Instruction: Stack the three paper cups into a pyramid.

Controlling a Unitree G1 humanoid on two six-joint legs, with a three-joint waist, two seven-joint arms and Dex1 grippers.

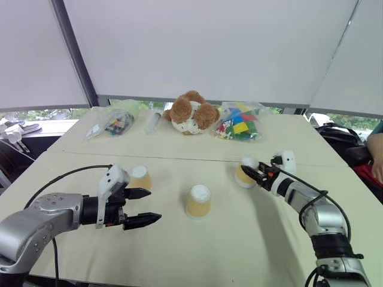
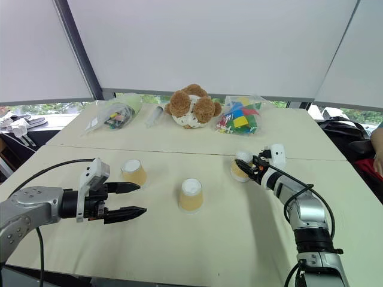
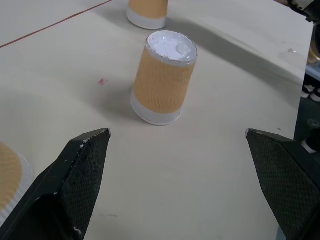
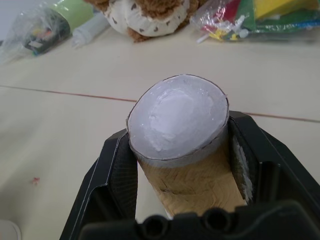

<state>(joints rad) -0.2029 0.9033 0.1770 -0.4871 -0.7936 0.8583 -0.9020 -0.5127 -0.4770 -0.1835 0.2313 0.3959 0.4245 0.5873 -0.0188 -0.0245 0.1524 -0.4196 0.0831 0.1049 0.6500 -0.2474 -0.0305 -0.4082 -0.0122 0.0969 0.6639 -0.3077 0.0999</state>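
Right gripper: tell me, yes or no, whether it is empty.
No: the right gripper has its black fingers clamped on a tan-orange paper cup with a white base.

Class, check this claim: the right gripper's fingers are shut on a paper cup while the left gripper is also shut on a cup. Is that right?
Not quite. The right gripper is shut on a paper cup, but the left gripper is open and holds nothing, as the left wrist view shows.

From head height, the two eye views look forward and down across the tabletop (image 1: 179, 251) toward the far window wall, sharing nearly the same scene, slightly offset sideways. The left wrist view sits low behind its end effector (image 3: 177, 137), facing the middle cup (image 3: 162, 75), which both eye views share. The right wrist view presses close on its gripped cup (image 4: 180, 130).
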